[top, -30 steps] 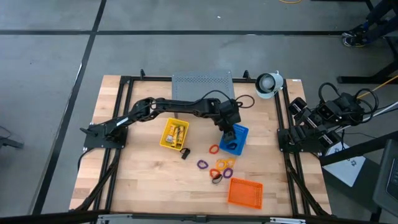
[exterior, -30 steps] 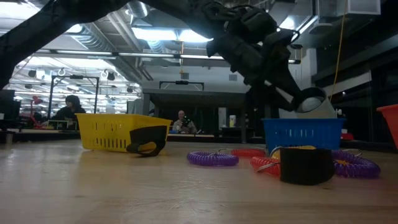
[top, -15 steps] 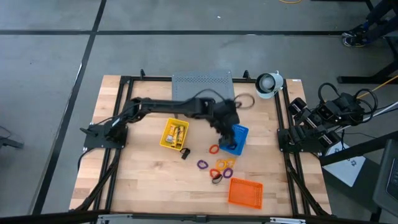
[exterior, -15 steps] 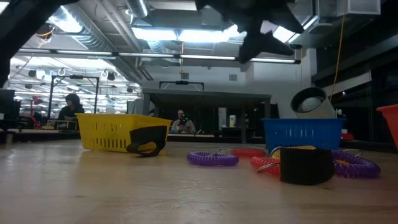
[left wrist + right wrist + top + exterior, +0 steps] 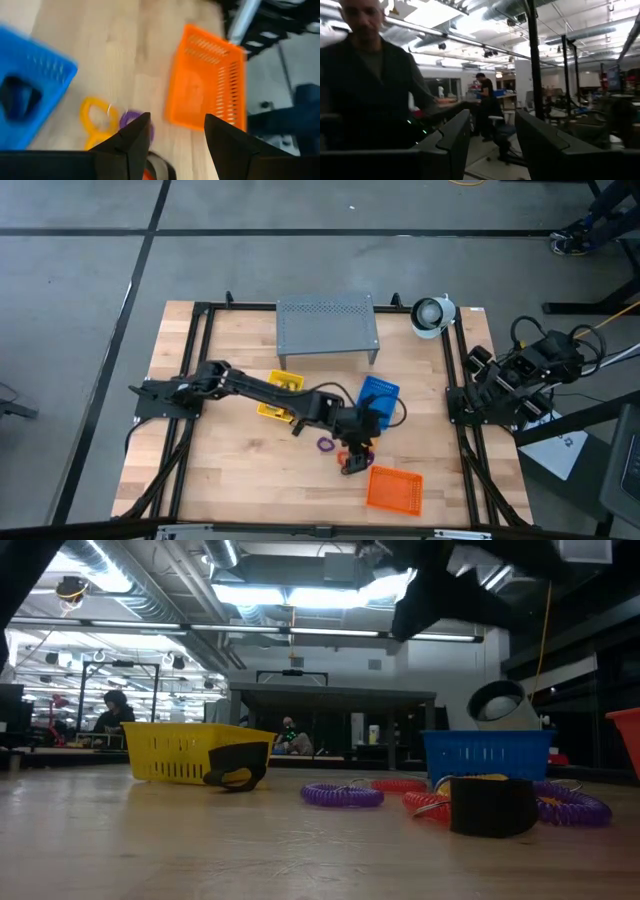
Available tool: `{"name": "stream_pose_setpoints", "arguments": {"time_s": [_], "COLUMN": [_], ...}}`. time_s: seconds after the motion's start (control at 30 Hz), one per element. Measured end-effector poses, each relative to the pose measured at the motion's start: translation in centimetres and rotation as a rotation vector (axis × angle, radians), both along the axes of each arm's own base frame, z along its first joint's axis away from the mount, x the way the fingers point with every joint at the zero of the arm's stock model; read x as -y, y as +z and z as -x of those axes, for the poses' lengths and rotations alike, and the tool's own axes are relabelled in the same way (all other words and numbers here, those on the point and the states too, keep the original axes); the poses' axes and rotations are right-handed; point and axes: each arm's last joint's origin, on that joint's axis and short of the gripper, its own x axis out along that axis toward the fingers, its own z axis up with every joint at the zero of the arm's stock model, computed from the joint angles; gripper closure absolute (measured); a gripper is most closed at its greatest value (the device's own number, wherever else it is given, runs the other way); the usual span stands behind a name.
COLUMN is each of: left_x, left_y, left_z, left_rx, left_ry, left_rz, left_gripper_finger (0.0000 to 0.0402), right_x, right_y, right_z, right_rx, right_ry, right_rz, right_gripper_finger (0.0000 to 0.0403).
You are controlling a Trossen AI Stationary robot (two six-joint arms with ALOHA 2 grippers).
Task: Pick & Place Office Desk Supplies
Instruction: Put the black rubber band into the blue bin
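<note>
My left gripper (image 5: 358, 444) (image 5: 175, 136) is open and empty, above the loops between the blue tray (image 5: 380, 398) and the orange tray (image 5: 393, 488). Between its fingers the left wrist view shows a yellow loop (image 5: 96, 113), a purple loop (image 5: 131, 119) and the orange tray (image 5: 210, 85). A black item (image 5: 19, 97) lies inside the blue tray. Another purple loop (image 5: 326, 444) (image 5: 342, 794), a red loop (image 5: 400, 784) and a black clip (image 5: 297, 426) (image 5: 238, 765) lie on the table. The yellow tray (image 5: 278, 394) holds yellow-and-white packets. My right gripper (image 5: 492, 145) is open, parked past the table's right edge.
The grey perforated stand (image 5: 327, 328) sits at the far edge, with a white round object (image 5: 432, 313) at the far right corner. A black block (image 5: 350, 467) (image 5: 490, 805) lies near the orange tray. People show in the room behind. Bare wood spans the near left of the table.
My left gripper has risen out of the blue tray and swung toward the table's near edge, coming over the loops beside the orange tray. In the low view it has left the tray and only the arm shows overhead. The things on the table have stayed where they were.
</note>
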Motion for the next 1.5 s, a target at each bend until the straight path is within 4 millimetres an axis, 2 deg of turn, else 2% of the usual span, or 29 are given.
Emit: {"name": "stream_pose_setpoints", "arguments": {"time_s": [0.17,0.23,0.27,0.37,0.43,0.53,0.63,0.73,0.83,0.9,1.0,1.13,1.3,1.5], "left_x": [1.2,1.5,1.5,1.8,2.1,2.2,2.3,2.2,2.3,2.8,4.0,5.7,7.3,7.5], "left_y": [0.0,0.0,0.0,0.2,0.2,0.2,0.2,0.2,-0.6,-2.0,-4.1,-6.0,-6.3,-6.8], "left_z": [0.2,0.3,0.3,0.3,0.3,0.4,0.4,0.4,0.3,0.3,0.3,0.2,0.7,1.4], "left_rx": [0.009,0.005,0.004,0.019,0.024,0.022,0.026,0.021,-0.01,-0.073,-0.147,-0.187,-0.203,-0.272], "left_ry": [0.141,0.182,0.2,0.244,0.258,0.28,0.284,0.295,0.297,0.283,0.258,0.226,0.244,0.32], "left_rz": [-0.027,-0.011,0.0,0.021,0.027,0.029,0.03,0.028,0.032,0.032,0.047,0.103,0.125,0.107], "left_gripper_finger": [0.0234,0.0237,0.0238,0.0241,0.0242,0.0242,0.0242,0.0242,0.0242,0.0242,0.0242,0.0242,0.0242,0.0242], "right_x": [1.0,0.9,0.8,0.5,0.1,-0.1,-0.5,-0.7,-1.1,-1.2,-1.4,-1.4,-1.3,-1.1], "right_y": [-2.4,-3.6,-4.0,-4.0,-5.0,-4.9,-6.9,-7.7,-10.1,-10.8,-13.4,-15.1,-15.0,-15.0], "right_z": [0.9,0.1,0.0,-0.2,-0.8,-0.9,-2.0,-2.5,-3.7,-4.1,-5.0,-5.6,-5.6,-5.7], "right_rx": [-0.007,-0.062,-0.092,-0.023,-0.048,0.001,-0.095,-0.096,-0.18,-0.151,-0.239,-0.22,-0.23,-0.23], "right_ry": [-0.267,-0.318,-0.314,-0.243,-0.191,-0.113,-0.093,-0.083,-0.079,-0.072,-0.076,-0.077,-0.087,-0.103], "right_rz": [0.077,0.103,0.123,0.117,0.136,0.091,0.098,0.059,0.052,0.022,0.02,-0.038,-0.049,-0.058], "right_gripper_finger": [0.0243,0.0243,0.0243,0.0243,0.0243,0.0243,0.0243,0.0243,0.0243,0.0243,0.0243,0.0243,0.0243,0.0243]}}
